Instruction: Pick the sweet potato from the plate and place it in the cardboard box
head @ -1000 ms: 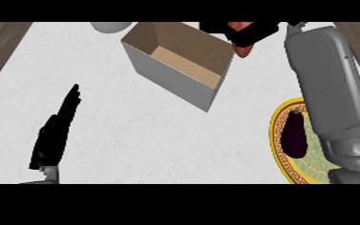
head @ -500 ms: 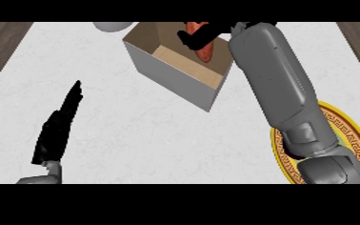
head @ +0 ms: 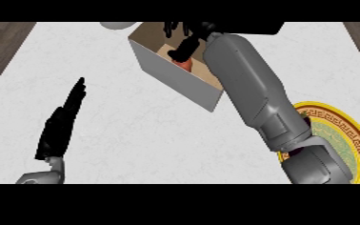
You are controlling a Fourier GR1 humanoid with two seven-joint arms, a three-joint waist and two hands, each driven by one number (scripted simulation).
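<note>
— White marbled tabletop (head: 147,124) fills your view. What's in the cardboard box (head: 175,78)?

— You see the sweet potato (head: 185,65) inside it, low against the near wall. Your right hand (head: 184,40) reaches in from above, fingers pointing down at the potato; whether they grip it, you cannot tell.

— And around it?

— Your grey right forearm (head: 253,86) crosses the box's right side and hides part of the yellow-rimmed plate (head: 330,124). Your left hand (head: 62,124) rests at the lower left with fingers straight, well apart from the box.
</note>
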